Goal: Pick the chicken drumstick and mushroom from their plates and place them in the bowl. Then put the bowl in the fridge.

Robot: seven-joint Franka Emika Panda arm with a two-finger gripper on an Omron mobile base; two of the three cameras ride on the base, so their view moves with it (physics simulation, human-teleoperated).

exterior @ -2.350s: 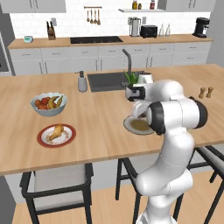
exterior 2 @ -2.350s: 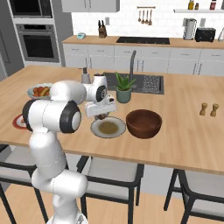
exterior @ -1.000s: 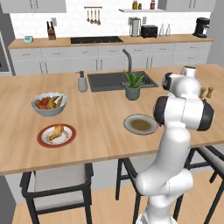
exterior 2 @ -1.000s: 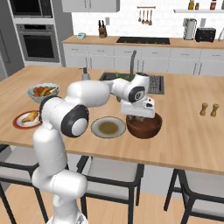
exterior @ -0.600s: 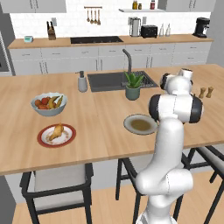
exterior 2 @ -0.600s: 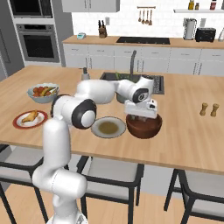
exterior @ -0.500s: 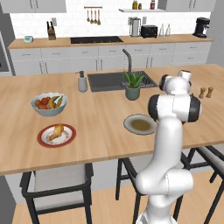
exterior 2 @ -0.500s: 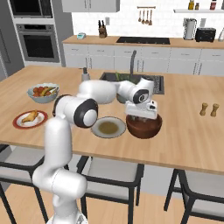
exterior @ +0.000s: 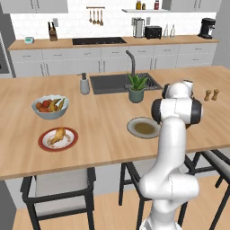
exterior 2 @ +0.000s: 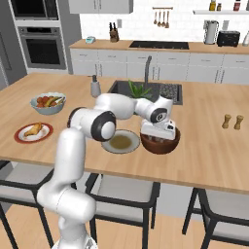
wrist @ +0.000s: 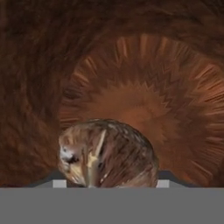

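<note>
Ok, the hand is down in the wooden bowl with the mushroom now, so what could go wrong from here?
1. The mushroom sits right at the gripper above the bowl's floor; whether it is clamped is unclear, so it might cling or come back up.
2. The hand sits low inside the bowl; a sideways exit could shove it into the olive plate.
3. The drumstick remains on its red-rimmed plate.

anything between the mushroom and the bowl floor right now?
Nothing visible. In the hand view the mushroom sits at the gripper tips, with the bare wooden inside of the bowl straight beyond it. The right base view shows the hand low over the bowl, beside the olive plate.
</note>
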